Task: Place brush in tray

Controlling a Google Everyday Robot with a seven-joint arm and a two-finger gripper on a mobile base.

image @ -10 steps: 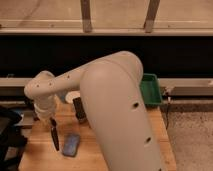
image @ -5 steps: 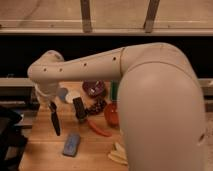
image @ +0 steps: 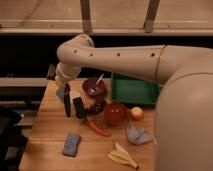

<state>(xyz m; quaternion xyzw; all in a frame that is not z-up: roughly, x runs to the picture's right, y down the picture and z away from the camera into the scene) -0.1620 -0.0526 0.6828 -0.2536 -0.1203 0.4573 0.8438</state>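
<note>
Fingers of the gripper point(image: 63, 90) clamped on the upper end of the brush point(image: 67, 102). Hangs straight down over the left part of the wooden table point(image: 45, 130). Just right of it, a dark block point(image: 79, 107) upright on the wood. Beyond that, a purple bowl point(image: 93, 87) and a red bowl point(image: 115, 114). Green tray point(image: 132, 91) farther right at the back edge, well apart from the brush. Nearer the front, a blue-grey sponge point(image: 71, 144) and a carrot point(image: 98, 129).
</note>
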